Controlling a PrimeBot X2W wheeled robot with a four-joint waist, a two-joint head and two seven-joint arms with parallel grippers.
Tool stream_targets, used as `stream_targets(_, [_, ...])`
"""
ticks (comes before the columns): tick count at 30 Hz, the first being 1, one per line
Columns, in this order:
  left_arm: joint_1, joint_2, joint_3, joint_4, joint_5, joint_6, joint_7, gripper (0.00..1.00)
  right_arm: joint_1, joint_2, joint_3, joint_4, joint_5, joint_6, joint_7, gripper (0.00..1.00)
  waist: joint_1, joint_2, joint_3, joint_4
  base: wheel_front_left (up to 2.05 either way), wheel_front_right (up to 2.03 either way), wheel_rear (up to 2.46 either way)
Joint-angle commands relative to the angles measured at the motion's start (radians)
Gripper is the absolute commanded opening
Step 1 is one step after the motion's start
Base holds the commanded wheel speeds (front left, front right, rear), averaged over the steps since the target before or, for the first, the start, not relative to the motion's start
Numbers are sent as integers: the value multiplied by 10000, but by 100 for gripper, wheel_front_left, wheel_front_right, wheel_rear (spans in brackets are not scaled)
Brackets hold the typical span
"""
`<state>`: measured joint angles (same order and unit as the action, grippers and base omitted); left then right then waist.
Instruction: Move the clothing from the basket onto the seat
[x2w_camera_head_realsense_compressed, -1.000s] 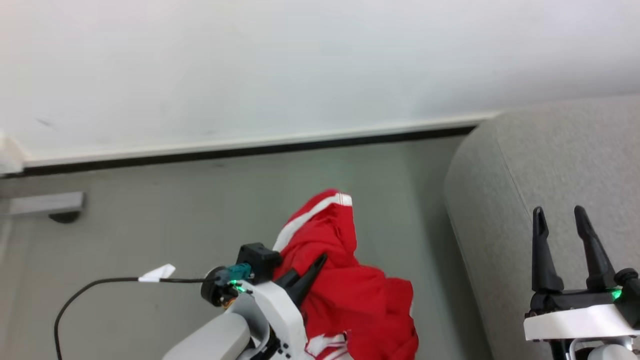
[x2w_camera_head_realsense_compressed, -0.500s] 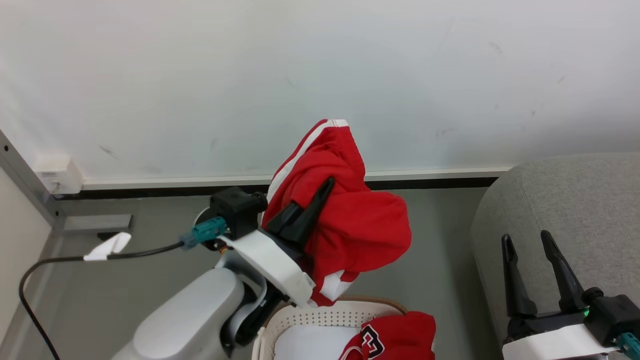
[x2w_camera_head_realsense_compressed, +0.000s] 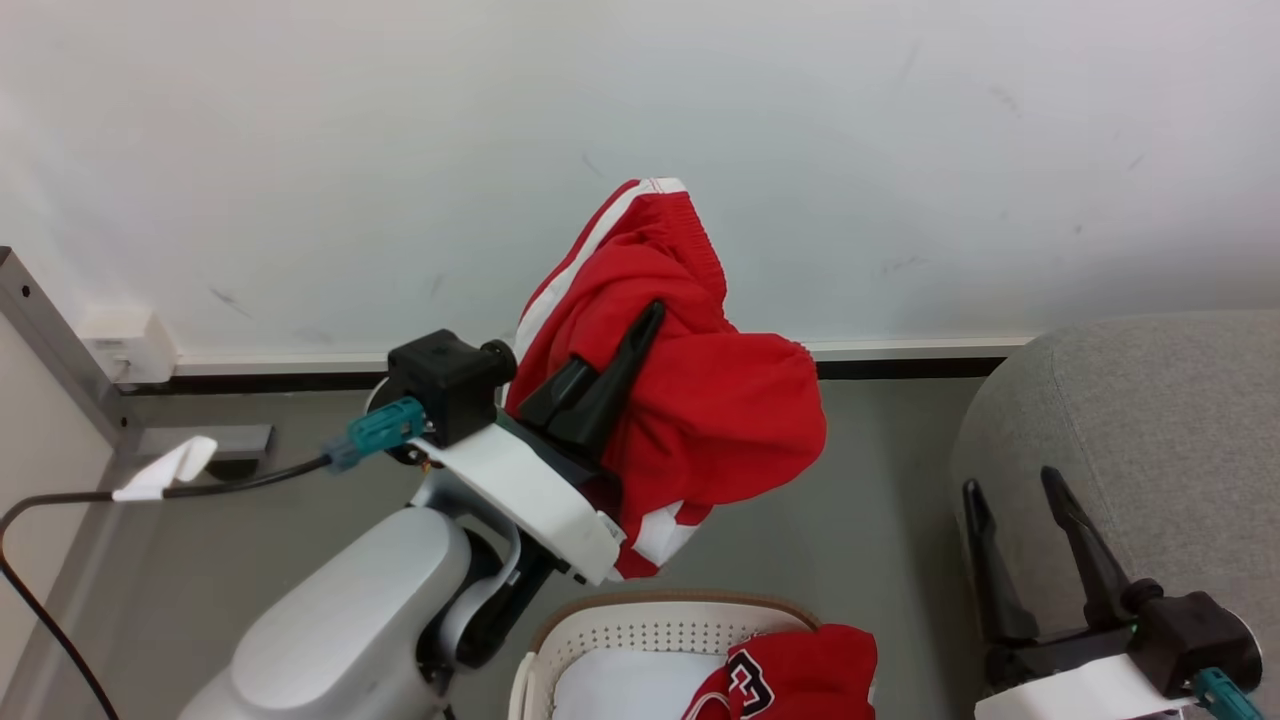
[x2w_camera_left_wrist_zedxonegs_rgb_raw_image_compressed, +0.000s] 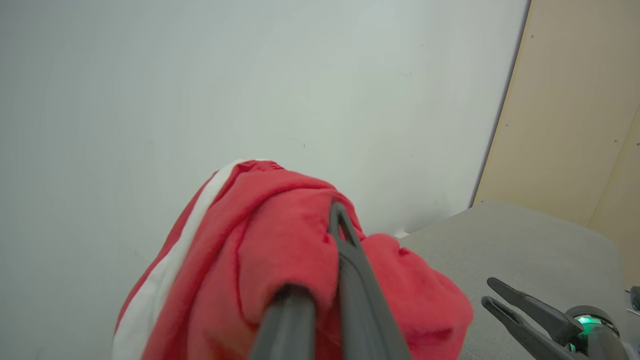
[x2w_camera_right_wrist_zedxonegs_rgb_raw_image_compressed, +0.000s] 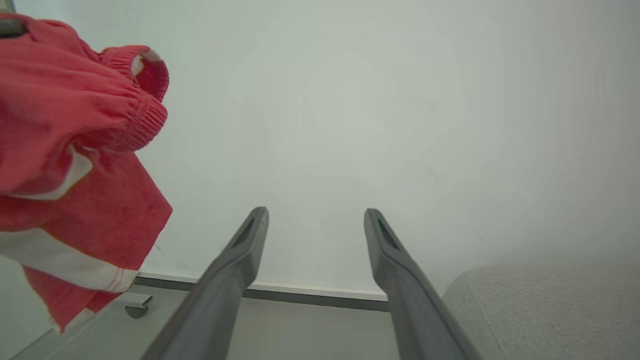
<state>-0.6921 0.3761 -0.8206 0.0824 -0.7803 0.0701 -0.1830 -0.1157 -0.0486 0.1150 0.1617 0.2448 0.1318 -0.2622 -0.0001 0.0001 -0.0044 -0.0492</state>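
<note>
Grey sofa (x2w_camera_head_realsense_compressed: 1150, 420) on the right, basket (x2w_camera_head_realsense_compressed: 640, 605) low in front. Red shorts (x2w_camera_head_realsense_compressed: 720, 420) are up in the air above it, pinched tight in the left gripper (x2w_camera_head_realsense_compressed: 648, 322). The jersey (x2w_camera_head_realsense_compressed: 810, 670) lies in the basket. The right gripper (x2w_camera_head_realsense_compressed: 1010, 483) is spread wide and empty by the sofa.

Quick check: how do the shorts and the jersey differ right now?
The shorts hang in the air, clamped in the shut left end effector; the jersey lies in the basket. The shorts show white stripes; the jersey shows a black-and-white number. Both are red, and neither is on the seat yet.
</note>
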Motion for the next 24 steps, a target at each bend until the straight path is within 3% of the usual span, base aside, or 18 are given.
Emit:
stream_targets(1, [19,73,26,-81,-76,49,36,0,-88,-16,108,32,-182,-21,-24,100,1,-1,9,-7,0,0,0])
stream_targets(6, [-12,69,5,-84,-136,76,94,0,-172,-12,834,-29,-387,-21,-24,100,1,-1,14,31,0,0,0])
stream_targets(13, [-127,-72,-99,18,-197,-9,140,0,-492,-291,2824,530,-519,-21,-24,100,1,-1,-35,161,0,0,0])
stream_targets(24, [8,-868,-540,182,-343,-156,153,0,-1533,-150,4837,1703,-524,-21,-24,100,1,-1,-274,770,0,0,0])
